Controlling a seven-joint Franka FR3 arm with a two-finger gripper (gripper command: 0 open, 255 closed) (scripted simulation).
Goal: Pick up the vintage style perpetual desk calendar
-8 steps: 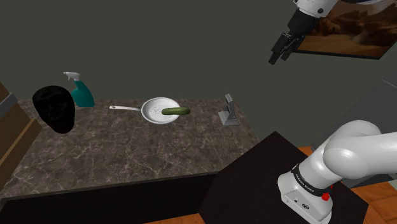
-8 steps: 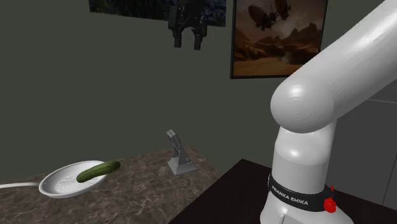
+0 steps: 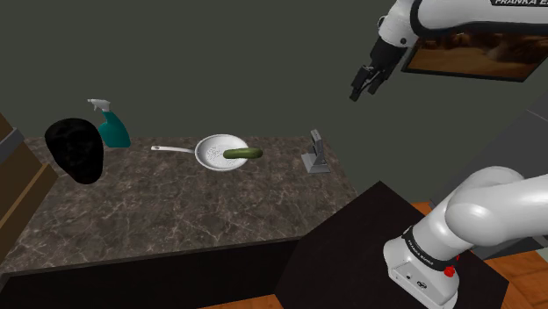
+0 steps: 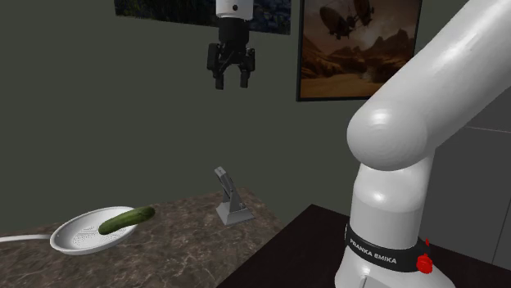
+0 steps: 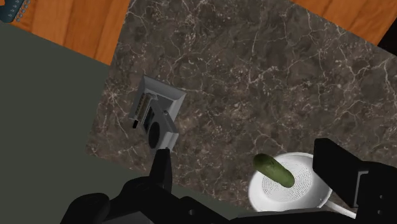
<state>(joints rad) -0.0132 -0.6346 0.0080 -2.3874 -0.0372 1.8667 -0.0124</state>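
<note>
The jaws have moved down-left in the shoulder view's upper right. They stand apart, high above the grey calendar; the descent seems begun.

"FRANKA EMIKA" on blk band @ arm base

Counter dark brown marble, veined pale; on it 1 white pan carrying a green cucumber; desk calendar plain grey; beyond the pan, spray bottle teal, white-triggered; gripper black.
</note>
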